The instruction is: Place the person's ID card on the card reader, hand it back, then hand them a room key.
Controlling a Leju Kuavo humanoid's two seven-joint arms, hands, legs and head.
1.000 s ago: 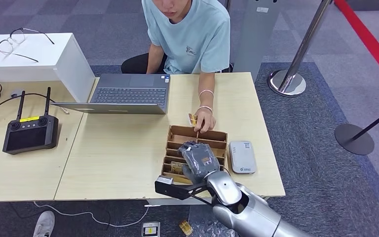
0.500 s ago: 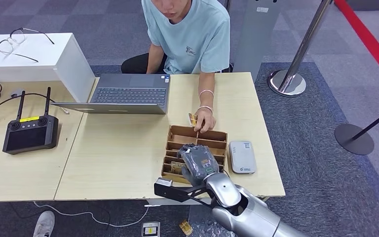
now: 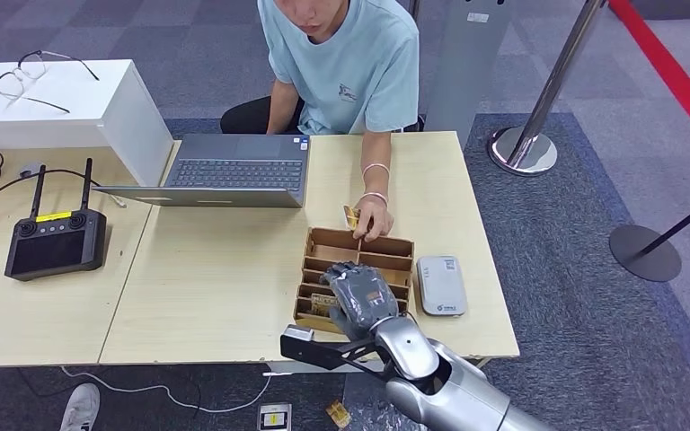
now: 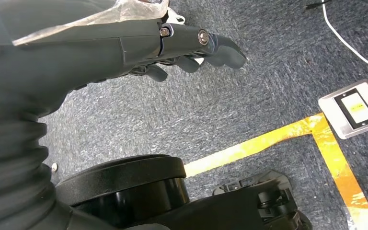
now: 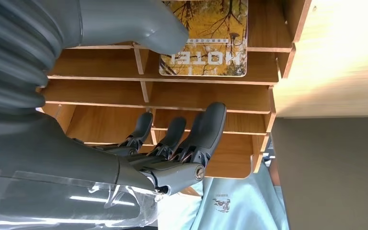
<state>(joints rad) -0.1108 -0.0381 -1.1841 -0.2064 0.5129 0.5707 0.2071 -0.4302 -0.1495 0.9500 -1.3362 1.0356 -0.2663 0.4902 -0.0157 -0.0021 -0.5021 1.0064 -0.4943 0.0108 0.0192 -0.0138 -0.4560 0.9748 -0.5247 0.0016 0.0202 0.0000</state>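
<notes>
My right hand (image 3: 364, 294) hovers over the near half of a wooden compartment box (image 3: 395, 247) on the table, fingers apart and holding nothing. In the right wrist view that hand (image 5: 139, 163) spreads above the box's dividers (image 5: 206, 98). The thumb (image 5: 139, 24) lies beside a hotel room key card (image 5: 203, 38) that sits in one slot. At the far edge of the box the seated person's hand (image 3: 375, 220) holds a small yellowish card (image 3: 350, 215). A white card reader (image 3: 440, 285) lies just right of the box. My left hand (image 4: 182, 43) hangs over the carpet, holding nothing.
An open laptop (image 3: 234, 171) sits at the table's far side in front of the person. A black remote controller (image 3: 54, 242) lies on the left table, and glasses (image 3: 36, 76) rest on a white box. A stanchion base (image 3: 523, 148) stands on the floor to the right.
My right hand has shifted slightly toward the near side of the wooden box. The person's hand and card have stayed still.
</notes>
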